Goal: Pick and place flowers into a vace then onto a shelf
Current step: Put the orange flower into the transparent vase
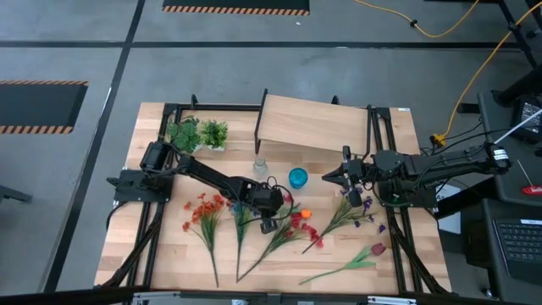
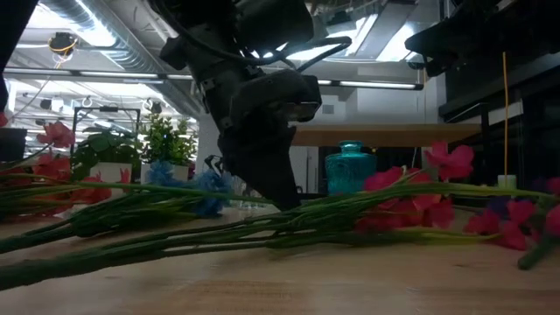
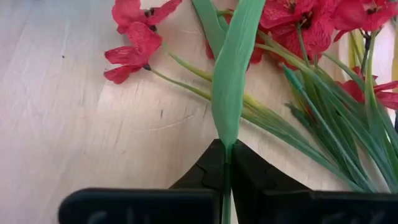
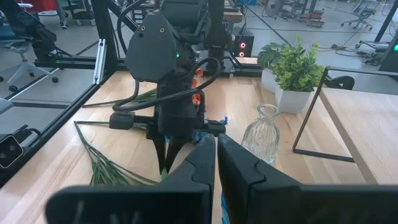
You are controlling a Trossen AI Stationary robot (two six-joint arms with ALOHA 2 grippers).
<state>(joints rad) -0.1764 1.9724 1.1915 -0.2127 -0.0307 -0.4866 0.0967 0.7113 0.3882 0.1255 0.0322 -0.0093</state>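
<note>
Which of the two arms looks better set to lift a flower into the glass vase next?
The left. Its gripper is already shut on a broad-leaved green stem on the table, close to the glass vase. The right gripper hangs shut near the teal jar, holding nothing.

Left gripper (image 2: pixel 282 199) down on a broad-leaved green stem (image 2: pixel 262 229). Teal vase (image 2: pixel 350 167) stands behind, in front of the shelf (image 2: pixel 385 134).

This is a robotics lab or test hall. The wooden tabletop (image 1: pixel 169 254) stands on a grey concrete floor (image 1: pixel 85 51) with black-and-orange hazard stripes (image 1: pixel 235 9) and a yellow cable (image 1: pixel 440 30). Ceiling ducts (image 2: pixel 96 22), strip lights (image 2: pixel 114 74), office chairs (image 4: pixel 22 46) and a keyboard (image 1: pixel 517 241) are around it.
</note>
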